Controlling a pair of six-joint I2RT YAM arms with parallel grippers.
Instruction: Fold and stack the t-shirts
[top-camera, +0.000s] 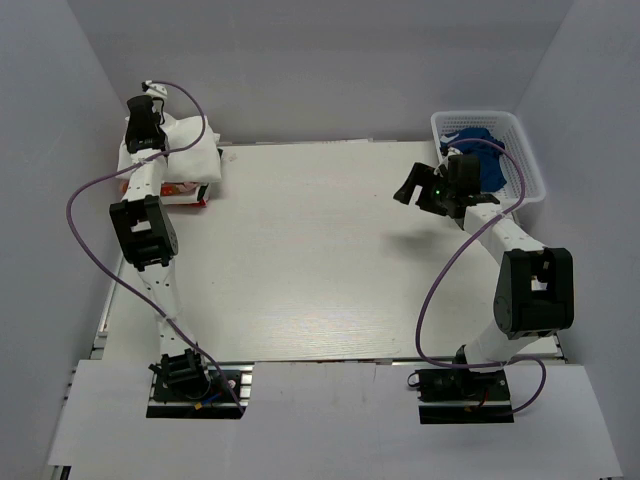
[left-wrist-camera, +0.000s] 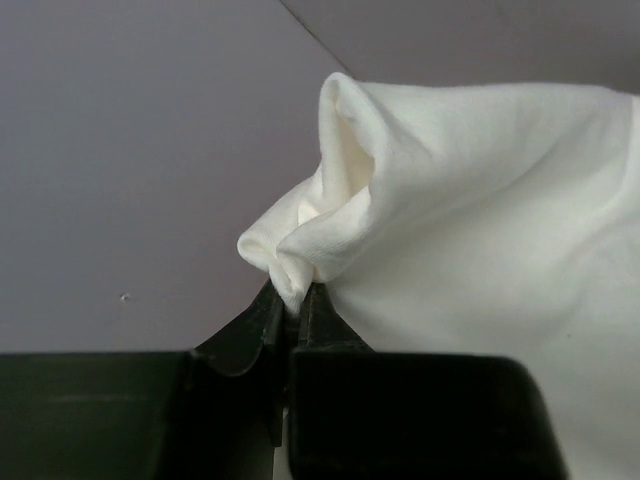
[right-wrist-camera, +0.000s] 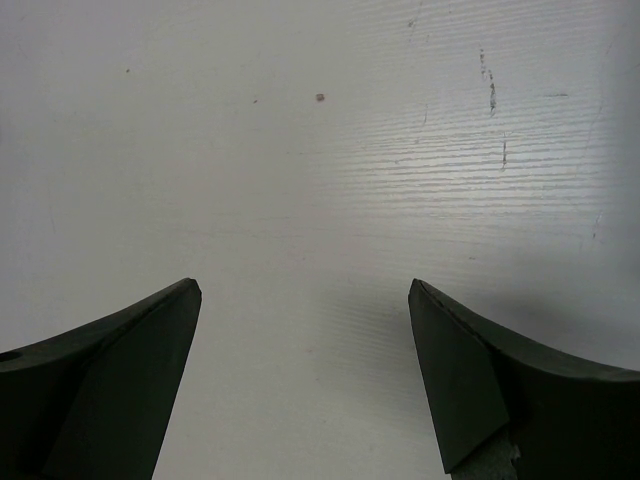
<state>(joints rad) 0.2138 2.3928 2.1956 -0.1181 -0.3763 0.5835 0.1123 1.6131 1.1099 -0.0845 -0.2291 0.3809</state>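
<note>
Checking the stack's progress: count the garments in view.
3. White t-shirt, far-left corner, pinched by the left gripper; a pinkish one peeking from under it; blue cloth in the far-right basket. More may lie hidden.

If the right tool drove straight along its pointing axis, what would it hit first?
The bare table top. The right tool is open and nothing else shows ahead of it. Depth is unclear, so I can't say how far off the table top is.
</note>
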